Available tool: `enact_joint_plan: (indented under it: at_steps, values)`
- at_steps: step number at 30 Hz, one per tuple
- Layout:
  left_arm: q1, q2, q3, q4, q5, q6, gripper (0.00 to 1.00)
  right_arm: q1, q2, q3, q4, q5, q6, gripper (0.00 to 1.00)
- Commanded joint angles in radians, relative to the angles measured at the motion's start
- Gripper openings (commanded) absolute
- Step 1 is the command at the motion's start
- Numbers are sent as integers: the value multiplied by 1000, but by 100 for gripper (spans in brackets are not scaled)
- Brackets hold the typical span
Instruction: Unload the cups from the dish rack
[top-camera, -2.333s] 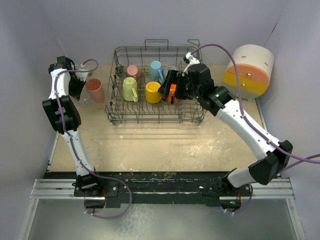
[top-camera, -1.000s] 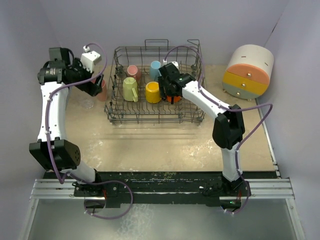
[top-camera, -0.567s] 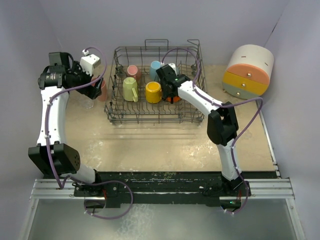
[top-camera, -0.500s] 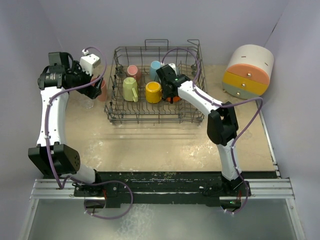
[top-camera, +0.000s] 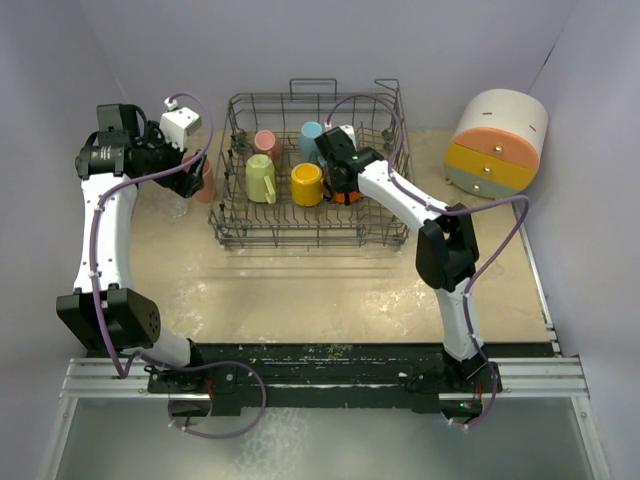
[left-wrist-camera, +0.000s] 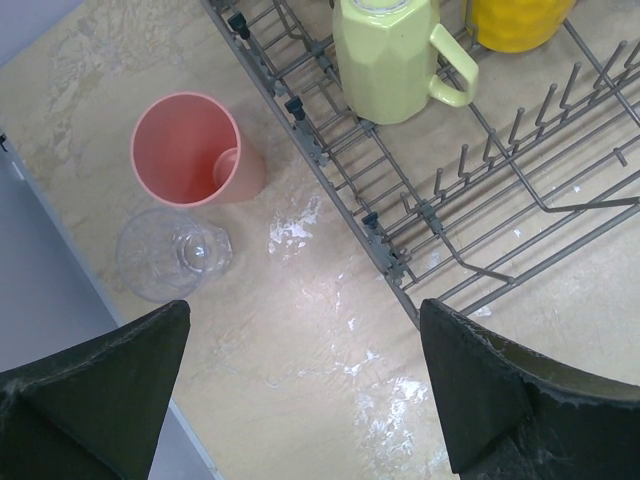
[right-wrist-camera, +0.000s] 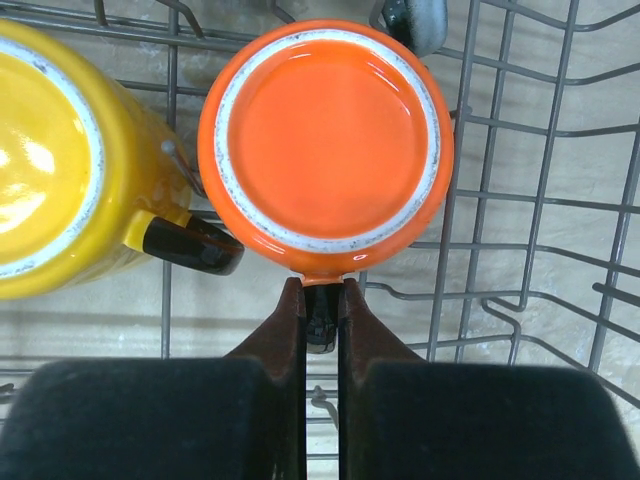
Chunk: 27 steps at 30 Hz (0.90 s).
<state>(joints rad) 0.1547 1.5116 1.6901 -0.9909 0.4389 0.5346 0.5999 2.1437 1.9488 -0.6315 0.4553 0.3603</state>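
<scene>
The dark wire dish rack (top-camera: 312, 240) holds a pink cup (top-camera: 266, 142), a light blue cup (top-camera: 312, 134), a yellow-green mug (top-camera: 261, 178), a yellow mug (top-camera: 306, 184) and an upside-down orange cup (right-wrist-camera: 325, 135). My right gripper (right-wrist-camera: 321, 290) reaches into the rack and is shut on the orange cup's dark handle (right-wrist-camera: 320, 318). A salmon cup (left-wrist-camera: 186, 150) stands on the table left of the rack. My left gripper (left-wrist-camera: 305, 310) hovers open above the table beside it, holding nothing.
A clear glass (left-wrist-camera: 172, 254) stands right next to the salmon cup, near the table's left edge. A round white, orange and yellow drawer box (top-camera: 495, 140) sits at the back right. The yellow mug's black handle (right-wrist-camera: 190, 245) lies close to the orange cup.
My right gripper's fingers have closed onto the orange cup's handle. Both arms have also moved a lot.
</scene>
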Motion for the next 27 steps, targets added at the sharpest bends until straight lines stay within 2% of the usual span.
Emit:
enact_joint_plan:
  at_steps: [1,8,18,24,27]
  values:
    - [3,-30,23,16,53,-9,99,-1,-77,57,41,37,-7,0]
    - [1,-44,10,23,112,-1,99,-3,-157,102,50,51,-17,0]
    - [-44,-141,-107,175,235,39,99,-3,-282,161,89,45,-14,0]
    - [-47,-219,-186,279,317,180,99,10,-361,186,84,-153,92,0]
    - [-47,-269,-238,307,408,290,99,25,-426,105,148,-321,192,0]
